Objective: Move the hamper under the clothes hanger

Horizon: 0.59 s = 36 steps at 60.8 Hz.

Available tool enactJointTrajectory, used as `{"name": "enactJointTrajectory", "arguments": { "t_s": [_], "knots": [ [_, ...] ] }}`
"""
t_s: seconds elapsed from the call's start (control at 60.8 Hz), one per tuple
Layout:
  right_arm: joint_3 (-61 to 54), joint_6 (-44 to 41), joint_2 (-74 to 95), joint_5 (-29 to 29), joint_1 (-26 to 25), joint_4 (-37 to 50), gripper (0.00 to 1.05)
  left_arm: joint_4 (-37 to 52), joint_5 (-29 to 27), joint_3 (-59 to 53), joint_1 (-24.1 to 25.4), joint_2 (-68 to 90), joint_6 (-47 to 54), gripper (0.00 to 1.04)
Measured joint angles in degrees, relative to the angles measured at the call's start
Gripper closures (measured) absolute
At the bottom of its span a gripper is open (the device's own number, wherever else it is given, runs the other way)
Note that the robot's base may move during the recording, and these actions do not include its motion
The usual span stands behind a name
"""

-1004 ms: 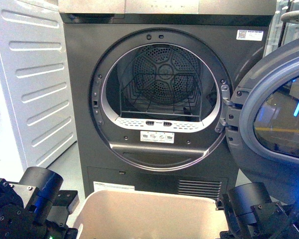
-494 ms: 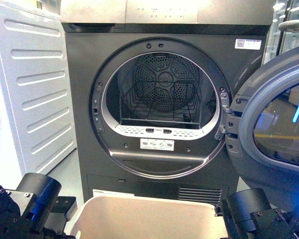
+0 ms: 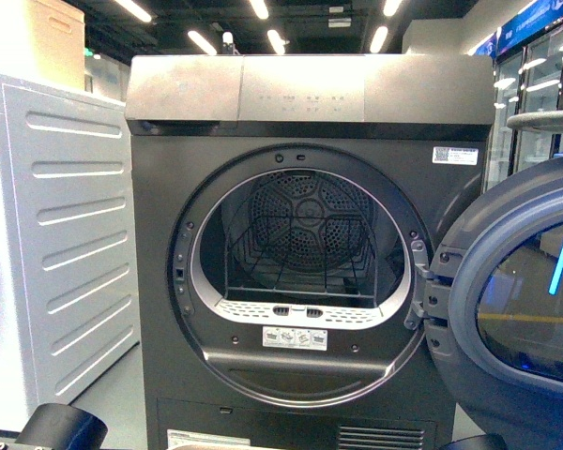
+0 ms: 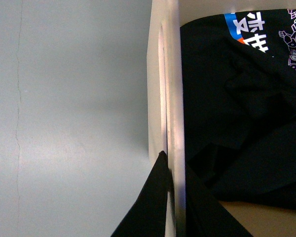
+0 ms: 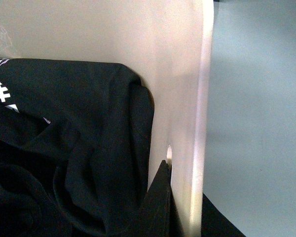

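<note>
Hamper (image 4: 167,74): beige, seen only by the two wrist views, each looking along one rolled rim. Holds black clothing (image 4: 237,108) with printed lettering, heaped against both walls. Stands over or on pale grey floor (image 4: 79,123); cannot tell which, as the base is out of sight. Lies below the edge of the front view, so no telling from there how it sits against the room.

Left gripper (image 4: 172,170) pinched narrow on one side rim, dark fingers (image 4: 148,207) one outside the wall and one inside. Right gripper (image 5: 183,182) clamped the same way on the opposite rim, fingers (image 5: 158,202) astride the wall beside a small hole in the plastic.

Ahead in the front view: a dark grey dryer (image 3: 310,103) with its round door (image 3: 516,300) swung open to the right, and a white appliance (image 3: 66,234) at the left. No clothes hanger to be made out for certain in any view.

Judged from this: two-handed grasp done, hamper secured with its load. Left to do: bring it to the clothes hanger, set it beneath the bars, let go of both rims. Early to middle of the task, most likely.
</note>
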Motion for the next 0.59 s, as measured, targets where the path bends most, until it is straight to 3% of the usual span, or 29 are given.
{"name": "enactJointTrajectory", "arguments": {
  "t_s": [0.428, 0.592],
  "knots": [
    [0.0, 0.0, -0.1, -0.9, 1.8, 0.2, 1.02, 0.0, -1.5, -0.3, 1.8, -0.1, 0.0, 1.0],
    [0.0, 0.0, -0.3, -0.1, 0.0, 0.2, 1.02, 0.1, 0.2, -0.3, 0.5, -0.2, 0.0, 1.0]
  ]
}}
